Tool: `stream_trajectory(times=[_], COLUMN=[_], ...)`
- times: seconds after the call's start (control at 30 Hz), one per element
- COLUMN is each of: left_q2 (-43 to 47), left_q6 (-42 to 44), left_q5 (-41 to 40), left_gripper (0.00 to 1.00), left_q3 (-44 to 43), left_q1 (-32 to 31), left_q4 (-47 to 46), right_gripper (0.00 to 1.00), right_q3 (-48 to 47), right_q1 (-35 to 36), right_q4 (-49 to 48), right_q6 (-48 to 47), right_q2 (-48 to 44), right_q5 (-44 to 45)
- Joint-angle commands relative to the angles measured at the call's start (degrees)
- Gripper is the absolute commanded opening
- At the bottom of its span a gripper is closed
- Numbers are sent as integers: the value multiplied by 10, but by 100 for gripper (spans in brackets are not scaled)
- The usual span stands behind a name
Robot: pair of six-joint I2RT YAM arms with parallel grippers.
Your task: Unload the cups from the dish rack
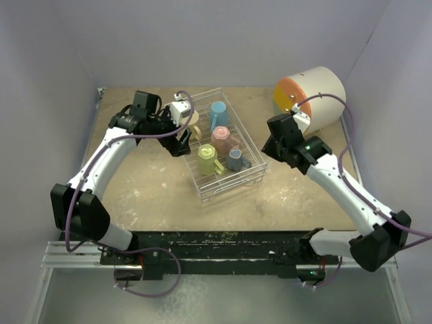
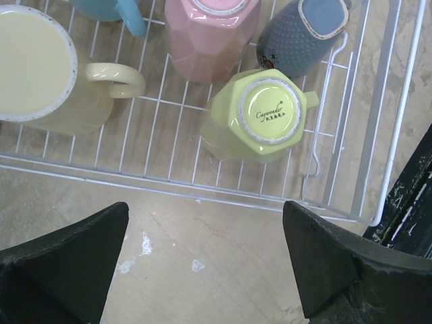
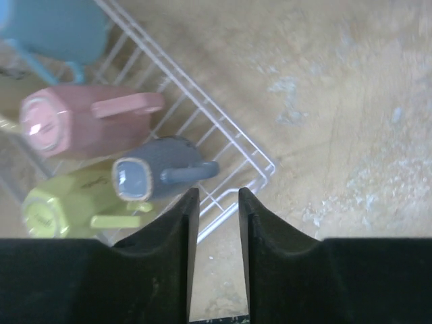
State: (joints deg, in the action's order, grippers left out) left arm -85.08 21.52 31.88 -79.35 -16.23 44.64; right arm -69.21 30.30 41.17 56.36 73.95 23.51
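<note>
The wire dish rack [image 1: 229,187] sits mid-table and holds all five cups. The light blue cup [image 1: 218,111] is at the far end, the pink cup [image 1: 221,138] in the middle, the lime green cup [image 1: 206,160] and the grey-blue cup [image 1: 235,159] at the near end. The cream-yellow cup [image 2: 34,64] is at the rack's left side, partly hidden in the top view by my left gripper [image 1: 182,143]. That gripper [image 2: 206,216] is wide open over bare table just outside the rack's left wall. My right gripper [image 3: 214,196] hovers off the rack's right corner [image 3: 250,145], jaws a narrow gap apart, empty.
A round cream-and-orange drawer unit [image 1: 310,94] lies at the back right, just behind the right arm. Walls close in the table on three sides. The black mounting rail [image 1: 223,243] runs along the near edge.
</note>
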Motion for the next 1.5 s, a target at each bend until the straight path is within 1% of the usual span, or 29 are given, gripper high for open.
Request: stream_trajectory(times=[0.0,0.1,0.23,0.37,0.47,0.57,0.67,0.83,1.0,1.13,1.33,1.47], left_q2=[-3,-1,-11,-9,5,9,8,12,22,27,20,21], left_q6=[-17,-30,-49,-34,-30,-18,-6,17,29,30,30,30], left_q5=[4,-9,7,-5,20,40,72,99,112,124,136,145], left_gripper=[99,99,99,100,99,99,99,99,99,99,99,100], left_q3=[-34,-40,-71,-81,-67,-64,-60,-50,-52,-57,-62,-59], left_q1=[3,18,79,128,170,215,257,296,309,310,312,312], left_q4=[-12,-26,-14,15,21,35,51,75,83,88,93,97], right_gripper=[39,50,54,54,53,52,51,50,46,43,43,45], right_q3=[-60,-116,-200,-278,-351,-434,-502,-578,-620,-620,-627,-630], right_q1=[47,96,127,129,129,130,130,131,130,131,130,130], right_q4=[-50,-68,-90,-127,-134,-116,-104,-73,-48,-44,-42,-45], right_q6=[-101,-179,-277,-349,-389,-417,-433,-460,-489,-504,-518,-525], right_q2=[-36,20,118,196,262,347,411,493,541,554,581,600], right_q5=[42,28,-20,-59,-77,-97,-108,-110,-139,-150,-136,-115])
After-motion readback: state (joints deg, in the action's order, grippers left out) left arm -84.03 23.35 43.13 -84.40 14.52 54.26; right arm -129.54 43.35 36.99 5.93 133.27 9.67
